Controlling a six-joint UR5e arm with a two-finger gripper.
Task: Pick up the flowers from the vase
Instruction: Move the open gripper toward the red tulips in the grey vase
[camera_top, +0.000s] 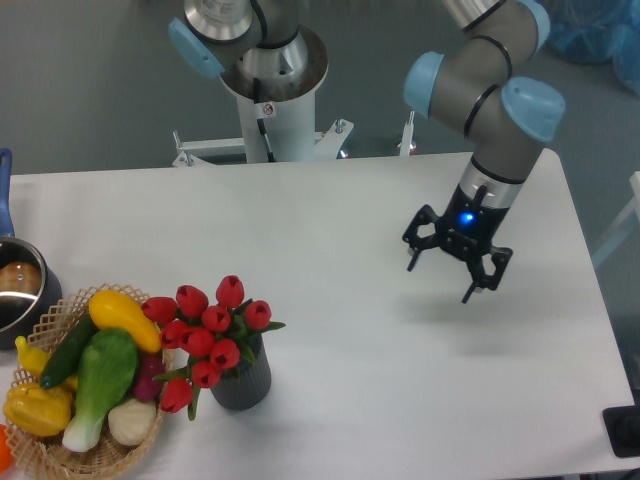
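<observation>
- The gripper (441, 279) hangs above the white table (350, 380), right of centre, with its black fingers (473, 288) spread apart and nothing between them; a blue light glows on its body.
- The flowers (210, 335), red tulip buds with green stems and leaves, stand upright in the vase (242, 380), at about eight o'clock from the gripper and well apart from it.
- The vase is dark grey and ribbed and sits near the table's front edge.
- At nine o'clock from the vase, just beside it, a wicker basket (45, 458) holds yellow and green vegetables (100, 370); some buds lean over its rim.
- At eleven o'clock from the basket, at the table's left edge, stands a metal pot (18, 290) with a blue handle.
</observation>
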